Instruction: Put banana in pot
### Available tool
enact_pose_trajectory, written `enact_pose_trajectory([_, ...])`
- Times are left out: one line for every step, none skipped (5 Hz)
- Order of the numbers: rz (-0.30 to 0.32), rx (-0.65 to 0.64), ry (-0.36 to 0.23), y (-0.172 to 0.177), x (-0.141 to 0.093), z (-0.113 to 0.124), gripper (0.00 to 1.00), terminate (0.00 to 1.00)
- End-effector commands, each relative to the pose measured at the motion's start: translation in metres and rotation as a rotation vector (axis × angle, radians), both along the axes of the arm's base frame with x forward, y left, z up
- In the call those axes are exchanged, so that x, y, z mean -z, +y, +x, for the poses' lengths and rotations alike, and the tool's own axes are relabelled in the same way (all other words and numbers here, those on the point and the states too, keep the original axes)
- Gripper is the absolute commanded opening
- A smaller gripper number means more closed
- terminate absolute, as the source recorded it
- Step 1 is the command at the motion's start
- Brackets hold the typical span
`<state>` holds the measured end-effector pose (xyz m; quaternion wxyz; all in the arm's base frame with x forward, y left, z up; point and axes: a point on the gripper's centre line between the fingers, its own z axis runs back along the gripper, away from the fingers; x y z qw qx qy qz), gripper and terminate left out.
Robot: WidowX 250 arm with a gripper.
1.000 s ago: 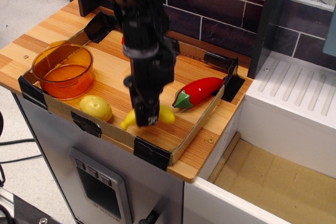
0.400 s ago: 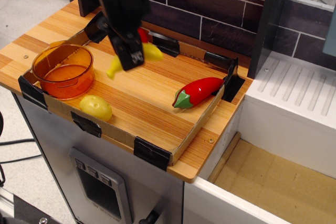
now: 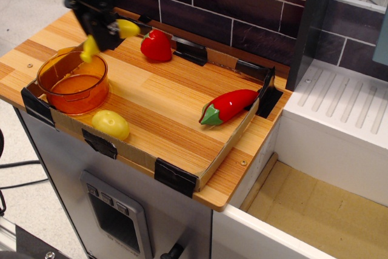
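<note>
My black gripper (image 3: 102, 33) is shut on the yellow banana (image 3: 124, 28) and holds it in the air above the far rim of the pot. One end of the banana sticks out right of the fingers, the other end hangs down to the left over the pot's edge. The translucent orange pot (image 3: 73, 83) stands upright at the left of the wooden board, with nothing visible inside it.
A pale yellow lemon-like toy (image 3: 110, 124) lies at the front edge by the pot. A red strawberry-like toy (image 3: 156, 46) sits at the back. A red chilli pepper (image 3: 228, 106) lies at the right. A low cardboard rim (image 3: 176, 176) with black tape borders the board.
My gripper has lifted the banana from the front of the board and carried it up and left, from near the front edge to above the pot's far rim.
</note>
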<state>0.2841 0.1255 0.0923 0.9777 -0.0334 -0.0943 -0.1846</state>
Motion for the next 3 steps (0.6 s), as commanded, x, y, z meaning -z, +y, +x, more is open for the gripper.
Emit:
enact_pose_trajectory([0.101,0.007,-0.021,0.034,0.014,-0.014,0.0,0.0])
enact_pose_trajectory([0.143,0.022,0.008,0.036,0.03,-0.02,0.0,0.0])
enact_pose_trajectory([0.15,0.011,0.023,0.04,0.036,-0.024,0.0,0.0])
